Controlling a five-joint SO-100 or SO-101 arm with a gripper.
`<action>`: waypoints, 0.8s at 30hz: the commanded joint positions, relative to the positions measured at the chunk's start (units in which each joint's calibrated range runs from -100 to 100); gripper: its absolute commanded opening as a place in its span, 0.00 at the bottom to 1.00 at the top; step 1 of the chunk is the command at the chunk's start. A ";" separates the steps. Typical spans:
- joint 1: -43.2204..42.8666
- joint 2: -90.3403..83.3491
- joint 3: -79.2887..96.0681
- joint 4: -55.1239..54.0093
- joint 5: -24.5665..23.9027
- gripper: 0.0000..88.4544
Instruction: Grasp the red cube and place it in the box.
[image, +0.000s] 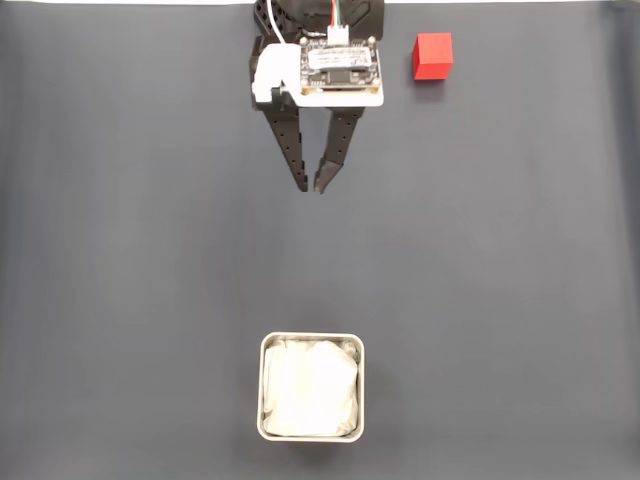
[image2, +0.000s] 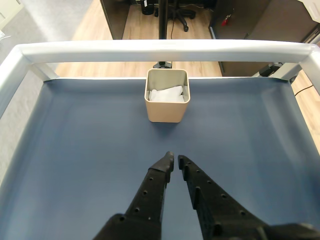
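Your black perforated gripper (image: 312, 187) hangs empty, fingertips nearly touching. The sharp-edged red cube (image: 433, 55) sits square to the dark mat (image: 120, 250), just right of the arm in the fixed view. The round-cornered metal box (image2: 167, 111), white-lined, stands well apart.

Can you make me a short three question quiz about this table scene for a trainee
1. True or false: the red cube is already inside the box.
2. In the fixed view, on which side of the tool does the cube lie? A) left B) right C) directly below
3. Fill in: the box is lined with soft ______ material.

Key:
1. False. The cube sits on the dark mat, far from the box.
2. B. It lies to the right of the arm, near the top edge.
3. White. The lining shows in both views, with nothing else inside.
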 joint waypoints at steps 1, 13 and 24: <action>-1.75 0.07 -2.75 0.28 0.78 0.00; -9.63 -1.57 -1.65 1.02 1.51 0.00; -17.80 -4.52 0.63 2.00 1.90 0.00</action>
